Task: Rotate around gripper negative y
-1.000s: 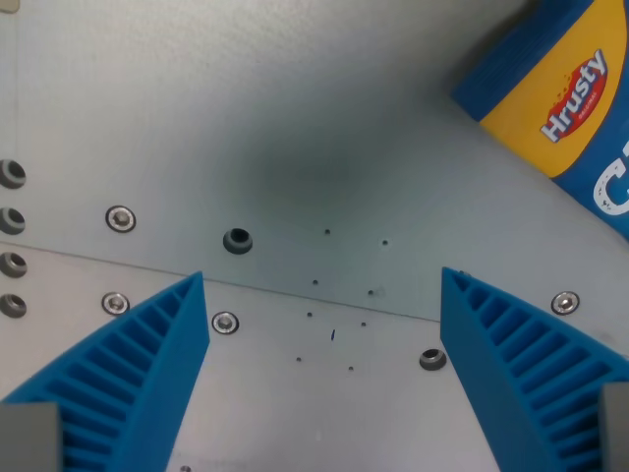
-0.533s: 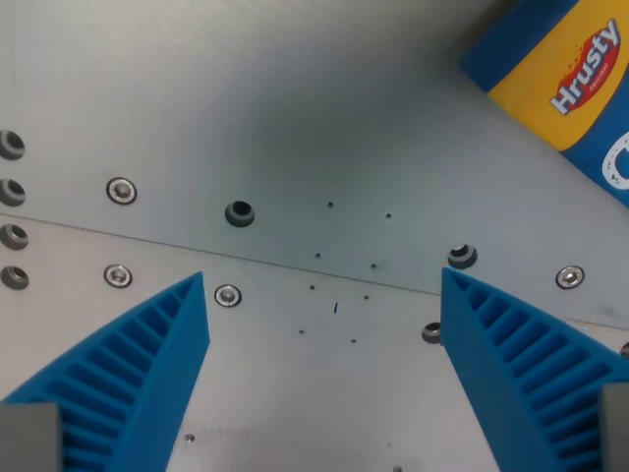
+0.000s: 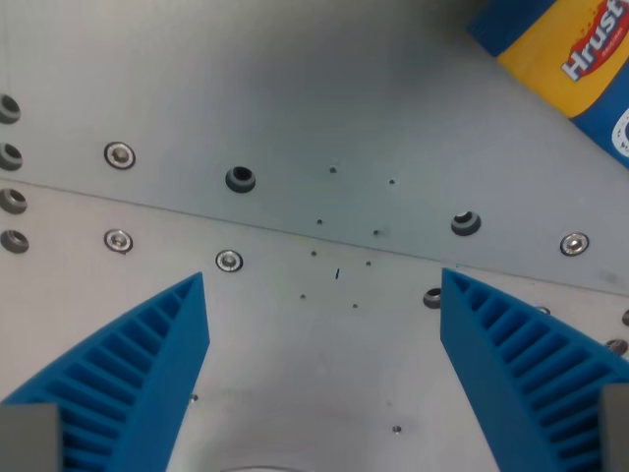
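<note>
The gripper (image 3: pixel 322 285) is seen from above a grey metal table (image 3: pixel 295 98), with its two blue ribbed fingers (image 3: pixel 138 374) spread wide apart and nothing held between them; bare metal shows in the gap. One finger enters from the wrist view's lower left and the other from the lower right, and both tips are seen at about the same height in the picture. A seam (image 3: pixel 197 214) between two plates of the table is seen crossing the picture from the left edge, sloping slightly downward toward the right. Several screws are set along both sides of this seam, among them a bright screw (image 3: pixel 119 154) at the far left and a dark bolt hole (image 3: pixel 240 179) nearer the middle. Another dark bolt (image 3: pixel 466 222) is seen at the right, just above the seam. Small dark specks (image 3: pixel 337 274) are scattered on the metal between the fingers. At the far right corner, a blue and yellow box (image 3: pixel 560 49) is partly shown, cut off by the picture's edge, with part of a white and red logo visible on it; it lies well apart from the fingers.
</note>
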